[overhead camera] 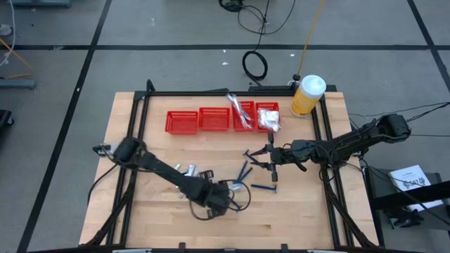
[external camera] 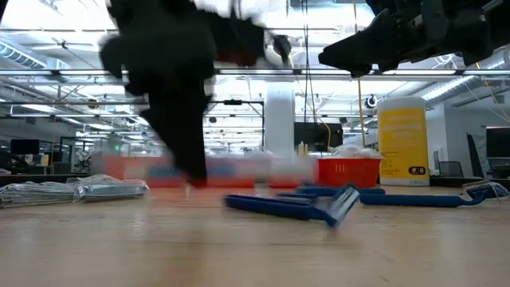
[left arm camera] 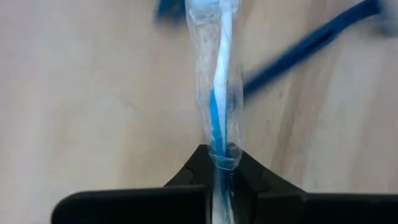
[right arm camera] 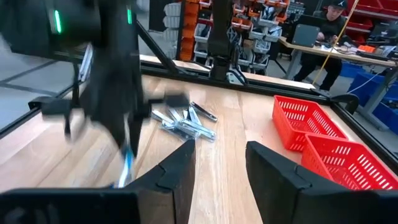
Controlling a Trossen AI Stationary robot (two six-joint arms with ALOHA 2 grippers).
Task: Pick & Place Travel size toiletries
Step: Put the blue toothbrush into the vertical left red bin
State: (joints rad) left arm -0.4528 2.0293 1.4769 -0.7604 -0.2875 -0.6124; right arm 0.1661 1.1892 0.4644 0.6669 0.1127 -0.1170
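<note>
My left gripper [overhead camera: 228,193] hangs over the near middle of the table, shut on a white-teal stick in a clear wrapper [left arm camera: 217,93]. My right gripper [overhead camera: 259,156] hovers open above the table's middle, over loose dark-blue handled sticks [overhead camera: 246,170], touching nothing; its fingers [right arm camera: 273,168] stand apart. Another blue stick [external camera: 287,207] lies flat on the wood. Short silvery tubes [overhead camera: 187,171] lie in a heap left of centre. The two right-hand red baskets hold wrapped sticks [overhead camera: 240,112] and white packets [overhead camera: 268,119]. My left gripper pinches the wrapped white-teal stick [left arm camera: 217,155] partway along between its two fingers, which lie across the stick. In the right wrist view the stick [right arm camera: 126,165] is held about level across the fingertips. Whether it touches the table, I cannot tell.
A row of red mesh baskets [overhead camera: 200,121] stands along the far side, with a big yellow white-capped bottle [overhead camera: 307,95] at its right end. A black frame rail [overhead camera: 323,140] runs along the table's sides. A person sits at a desk beyond the table [right arm camera: 329,25].
</note>
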